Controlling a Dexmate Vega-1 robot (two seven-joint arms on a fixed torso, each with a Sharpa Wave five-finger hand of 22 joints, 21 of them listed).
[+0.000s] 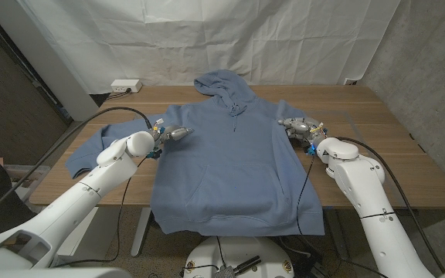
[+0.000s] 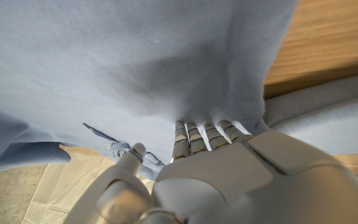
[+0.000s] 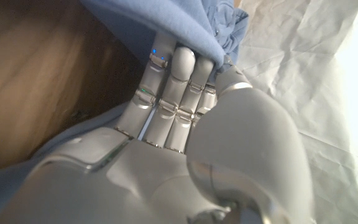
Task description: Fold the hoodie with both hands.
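The blue hoodie (image 1: pixel 226 166) lies front up on the wooden table (image 1: pixel 385 147). Its hood (image 1: pixel 224 83) points to the far side and its hem hangs over the near edge. One sleeve (image 1: pixel 91 150) stretches out toward the table's left edge. My left hand (image 1: pixel 172 133) is at the hoodie's left shoulder; in the left wrist view its fingers (image 2: pixel 197 138) slip under a fold of the blue cloth (image 2: pixel 135 56), tips hidden. My right hand (image 1: pixel 301 127) is at the right shoulder edge; its fingers (image 3: pixel 173 81) reach under the cloth edge (image 3: pixel 185 28) and grip it.
A white power strip (image 1: pixel 126 86) sits at the table's far left corner. A white sheet (image 1: pixel 230 35) hangs behind the table. Black cables (image 1: pixel 126 114) run along both arms. Bare wood shows to the right of the hoodie.
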